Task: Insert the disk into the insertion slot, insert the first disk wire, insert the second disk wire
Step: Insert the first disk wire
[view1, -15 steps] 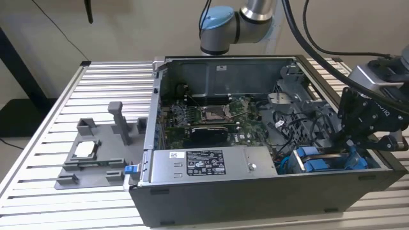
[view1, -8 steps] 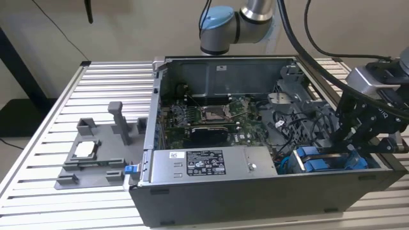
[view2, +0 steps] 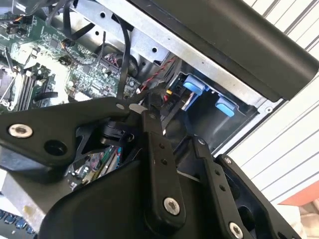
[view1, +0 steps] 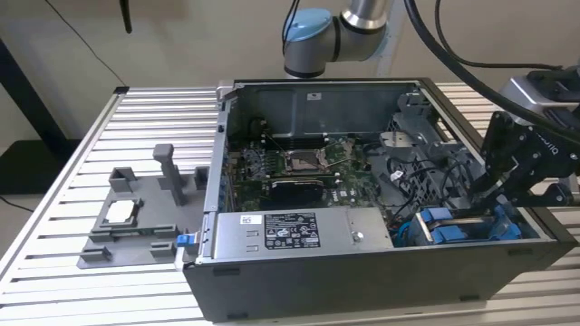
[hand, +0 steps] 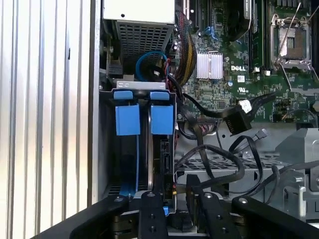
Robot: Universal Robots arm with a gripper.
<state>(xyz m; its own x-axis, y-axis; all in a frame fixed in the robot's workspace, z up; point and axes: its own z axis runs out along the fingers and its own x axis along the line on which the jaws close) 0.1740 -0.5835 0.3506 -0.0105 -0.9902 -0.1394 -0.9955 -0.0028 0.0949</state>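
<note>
Work centres on the near corner of the open dark grey computer case (view1: 381, 285), on the exterior view's right, where it stands on the slatted aluminium table (view1: 100, 136). The black gripper (hand: 180, 195) reaches down into that corner, I'd guess because the drive's connector end can only be got at from above, past the tangle of leads.

The disk (hand: 163, 155), a flat drive clipped in a bright blue plastic carrier, sits edge-on inside the insertion slot (hand: 105, 149), a dark grey metal bay with blue rails. Two blue tabs stand side by side at the bay's far mouth. As far as I can judge the disk is fully home, with its connector edge turned toward the gripper.

The jaws stand parted with a plain gap between them, and I can make out nothing clamped there. They hover just off the near end of the disk, a little to the motherboard side of it rather than square over it.

In the second wrist view a small black plug with red and yellow leads (view2: 159, 95) lies right at one jaw tip, close against the disk's end. I cannot tell whether it is seated. A loose black flat cable with a broad plug (hand: 237, 117) hangs free over the green motherboard (hand: 224, 84), well apart from the disk, so at least one wire looks unconnected.

On the exterior view's left, a grey plastic fixture (view1: 136, 227) holds a small silver square chip (view1: 122, 212).
</note>
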